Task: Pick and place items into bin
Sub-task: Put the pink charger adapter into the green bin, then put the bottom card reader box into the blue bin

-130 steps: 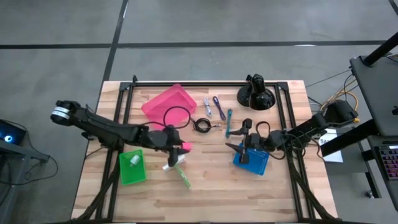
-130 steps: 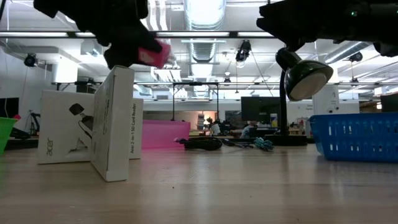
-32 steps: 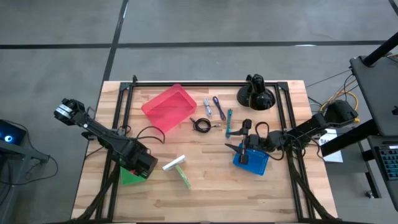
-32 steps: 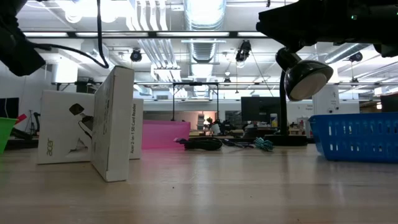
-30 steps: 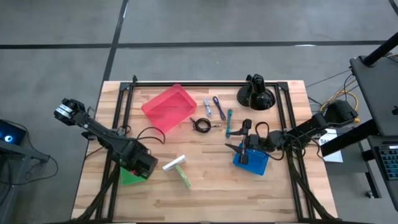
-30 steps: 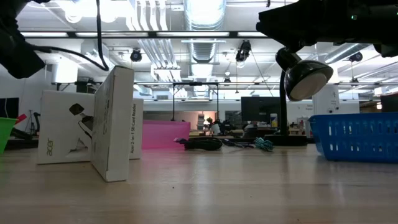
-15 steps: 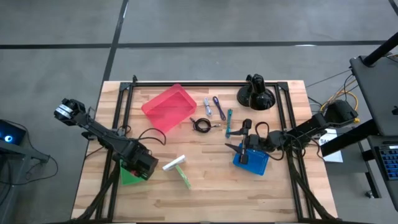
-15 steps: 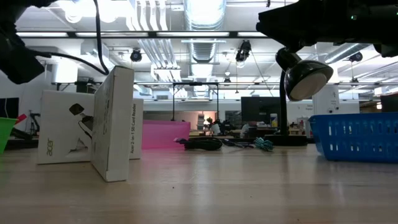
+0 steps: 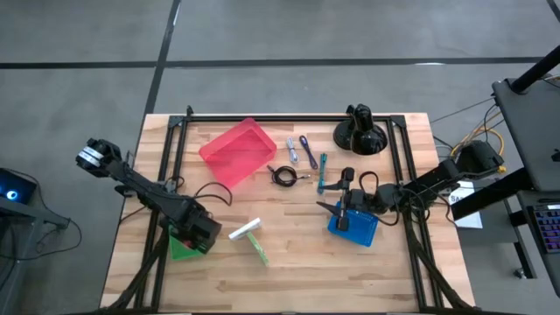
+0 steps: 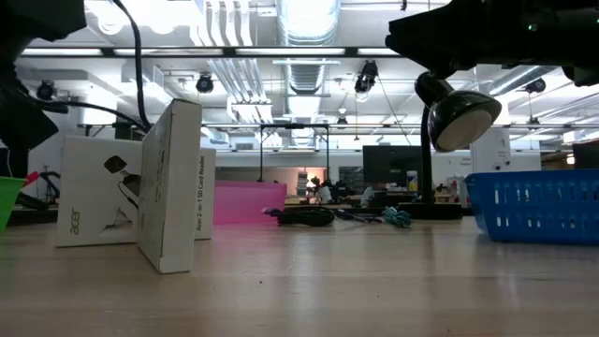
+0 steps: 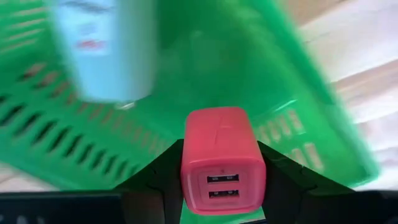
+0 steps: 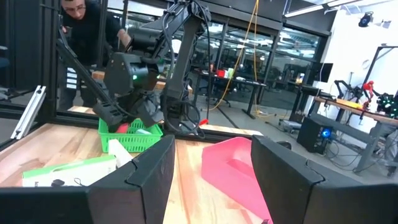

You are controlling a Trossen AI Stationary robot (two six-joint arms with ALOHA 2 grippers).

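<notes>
My left gripper (image 9: 198,233) hangs over the green bin (image 9: 180,248) at the table's near left, shut on a red USB charger block (image 11: 222,155). The green bin (image 11: 205,68) lies right below it, with a pale blue item (image 11: 106,50) inside. My right gripper (image 9: 335,212) waits open and level over the blue bin (image 9: 357,229); nothing is between its fingers (image 12: 137,180). A black coiled cable (image 9: 283,176), white and dark blue bundled cables and a teal bundled cable lie on the table's far middle. My left gripper pinches the red charger block by its two opposite side faces (image 11: 186,163) between the two fingers (image 11: 163,174). The fingers slant steeply down from above. The block's face with two USB ports points back at the wrist, and the block hangs clear above the green bin.
A pink tray (image 9: 238,150) sits at the far left-centre and a black desk lamp (image 9: 360,134) at the far right. White-and-green boxes (image 9: 250,236) lie just right of the green bin; in the low view they stand as white cartons (image 10: 131,192).
My left gripper has sunk toward the green bin with the red charger block still held between its fingers. My right arm has kept still.
</notes>
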